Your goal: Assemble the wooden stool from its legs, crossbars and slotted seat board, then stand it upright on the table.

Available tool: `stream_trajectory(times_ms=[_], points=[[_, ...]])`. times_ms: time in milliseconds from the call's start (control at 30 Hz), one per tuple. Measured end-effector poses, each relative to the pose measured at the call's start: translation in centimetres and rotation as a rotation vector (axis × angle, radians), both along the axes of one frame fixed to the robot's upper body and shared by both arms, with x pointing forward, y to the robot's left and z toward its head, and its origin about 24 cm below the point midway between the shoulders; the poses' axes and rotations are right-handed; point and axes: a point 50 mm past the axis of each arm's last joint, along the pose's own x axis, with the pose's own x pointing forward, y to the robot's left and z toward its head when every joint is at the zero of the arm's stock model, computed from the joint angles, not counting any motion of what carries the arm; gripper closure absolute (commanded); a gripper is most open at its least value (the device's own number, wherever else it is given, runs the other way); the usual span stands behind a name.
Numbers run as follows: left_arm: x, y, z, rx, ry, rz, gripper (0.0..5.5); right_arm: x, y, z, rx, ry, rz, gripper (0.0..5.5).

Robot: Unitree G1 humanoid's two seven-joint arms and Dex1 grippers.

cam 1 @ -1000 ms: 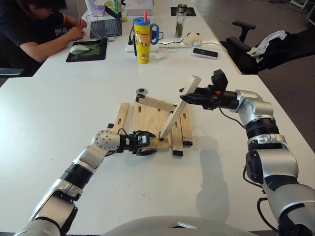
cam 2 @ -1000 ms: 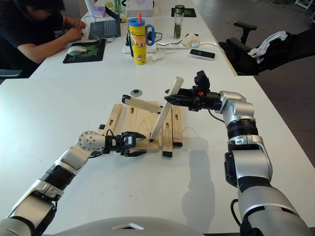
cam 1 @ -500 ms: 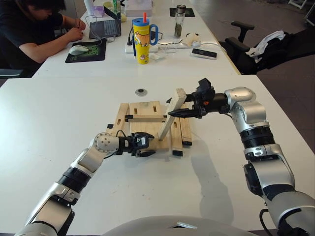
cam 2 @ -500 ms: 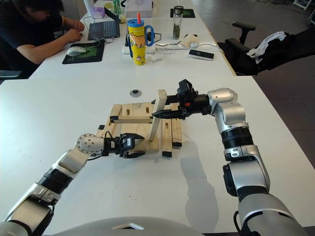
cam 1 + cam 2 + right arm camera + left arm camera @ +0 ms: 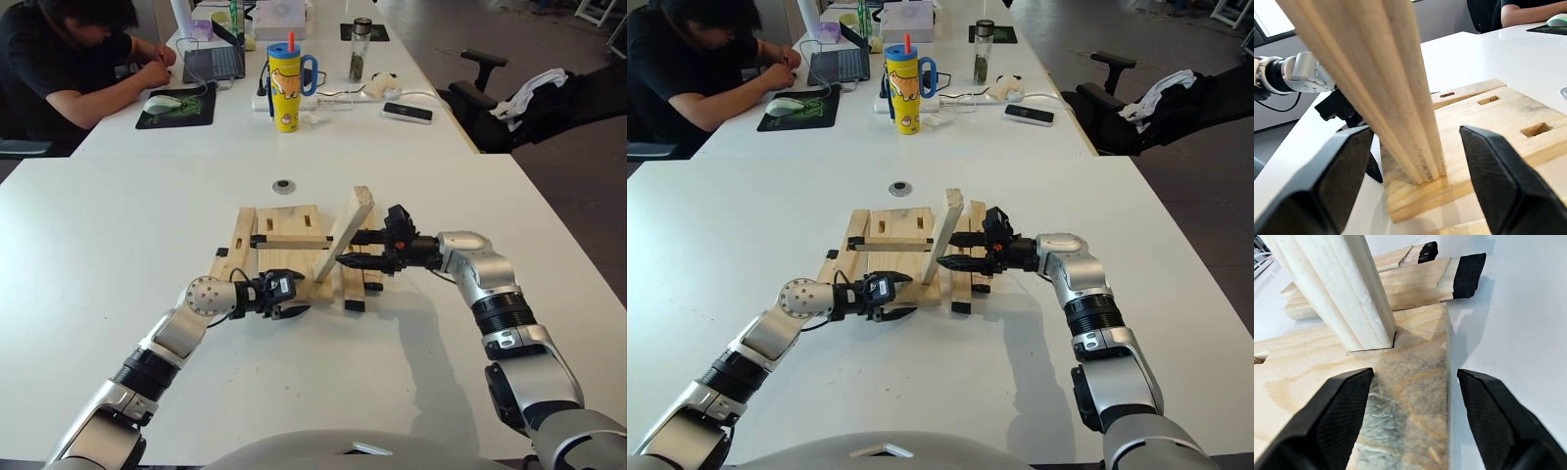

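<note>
A white worktop (image 5: 108,225) has bare room at 9 o'clock and 6 o'clock of the slotted seat board (image 5: 294,217), which lies flat at centre. A crossbar (image 5: 294,238) lies across the board. One leg (image 5: 350,223) stands in its near right corner, tilted toward 1 o'clock. Spare legs (image 5: 351,286) lie just beside the board at 3 o'clock.

The left end effector (image 5: 299,297) is spread wide at the board's near corner, with its forearm low from 7 o'clock. The right end effector (image 5: 348,250) is wide, with a finger either side of the tilted leg. Its arm is bent and enters from 3 o'clock.
</note>
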Motion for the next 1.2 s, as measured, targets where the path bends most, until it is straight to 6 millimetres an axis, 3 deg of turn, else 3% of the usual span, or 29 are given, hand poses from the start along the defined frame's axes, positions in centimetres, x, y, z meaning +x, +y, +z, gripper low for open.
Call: stream_trajectory(times_ms=[100,233,300,433,567,633,700,767,800,867,900,1033,1100,1200], points=[[0.3,-0.2,-0.1,-0.003,-0.01,-0.015,2.32,0.0,-0.7,0.3,-0.064,-0.032,-0.004,2.31],[0.6,-0.3,-0.2,-0.007,-0.025,-0.027,2.32,-1.2,-4.5,0.1,-0.188,0.036,-0.04,2.54],[0.7,-0.2,-0.2,-0.007,-0.031,-0.026,2.32,-1.1,-6.5,1.3,-0.139,0.087,-0.11,2.81],[1.2,0.0,-0.1,-0.005,-0.049,-0.02,2.32,1.3,-7.5,9.9,0.241,-0.008,-0.205,3.47],[1.6,0.0,0.0,0.002,-0.062,-0.037,2.32,1.6,-5.1,19.3,0.717,-0.106,-0.096,4.13],[1.8,0.2,-0.1,0.009,-0.061,-0.038,2.32,1.0,-3.6,22.5,0.867,-0.129,-0.037,4.46],[1.9,0.3,-0.2,0.012,-0.06,-0.037,2.32,0.3,-1.7,23.9,0.896,-0.146,-0.026,4.82],[1.9,0.4,-0.2,0.012,-0.061,-0.037,2.32,0.2,0.9,22.3,0.824,-0.102,-0.049,5.16],[2.0,0.3,-0.1,0.01,-0.066,-0.04,2.32,0.5,2.4,19.8,0.751,-0.025,-0.07,5.35],[2.2,0.2,0.2,0.005,-0.082,-0.052,2.32,0.6,4.7,12.5,0.547,0.165,-0.153,5.48],[2.2,0.4,0.2,0.006,-0.082,-0.051,2.32,0.0,4.9,11.1,0.552,0.158,-0.156,5.48],[2.1,0.9,-0.3,0.023,-0.055,-0.037,2.32,-0.6,5.8,10.5,0.464,0.009,-0.201,5.48],[2.1,1.0,-0.5,0.026,-0.049,-0.032,2.32,-0.4,6.0,10.6,0.498,0.011,-0.216,5.48],[2.2,0.9,-0.5,0.019,-0.05,-0.034,2.32,0.6,4.6,10.7,0.623,0.097,-0.292,5.48]])
